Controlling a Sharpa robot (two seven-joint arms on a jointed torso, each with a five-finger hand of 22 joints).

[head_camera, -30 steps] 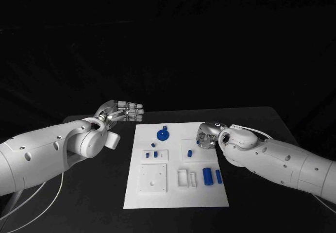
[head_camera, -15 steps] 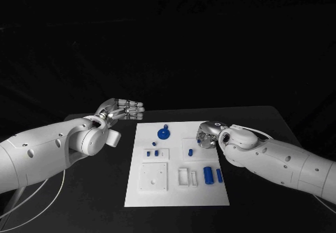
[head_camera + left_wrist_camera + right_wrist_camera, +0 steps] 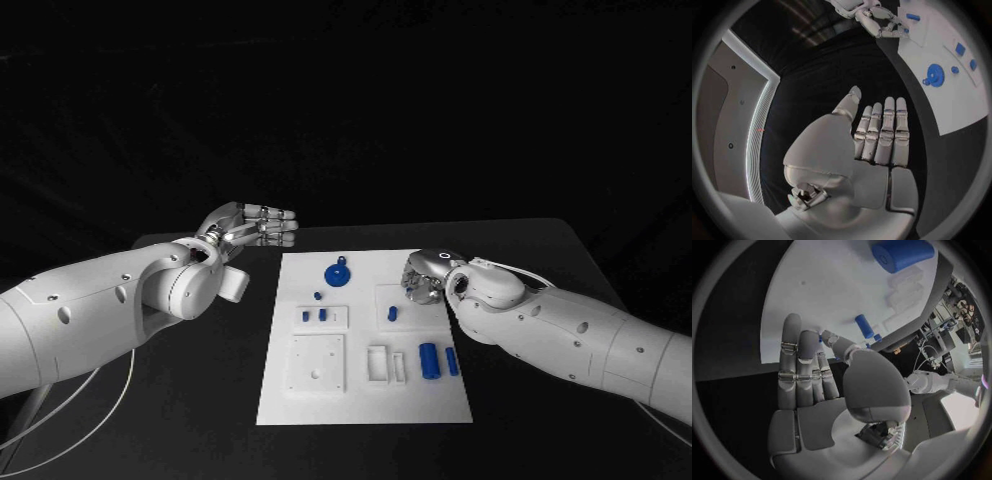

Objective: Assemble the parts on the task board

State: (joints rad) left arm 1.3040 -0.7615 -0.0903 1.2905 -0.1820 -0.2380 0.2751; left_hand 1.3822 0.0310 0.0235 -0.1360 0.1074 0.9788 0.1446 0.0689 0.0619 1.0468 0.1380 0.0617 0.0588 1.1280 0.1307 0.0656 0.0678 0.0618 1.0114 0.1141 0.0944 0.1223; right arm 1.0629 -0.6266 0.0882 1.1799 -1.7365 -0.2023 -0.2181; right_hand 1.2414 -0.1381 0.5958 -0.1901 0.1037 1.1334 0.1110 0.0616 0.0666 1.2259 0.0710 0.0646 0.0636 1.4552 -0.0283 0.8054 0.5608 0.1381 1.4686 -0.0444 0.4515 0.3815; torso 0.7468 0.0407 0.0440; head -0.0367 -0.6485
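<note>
White, the task board lay mid-table with most blue parts loose on it, so assembly looked barely begun. Off its far-left corner the left hand hovered empty, fingers straight. Over its right side the right hand held nothing, fingers curled closed.

A robotics lab: a black table draped behind in dark cloth, a white task board on it, cluttered equipment racks off to the side.
</note>
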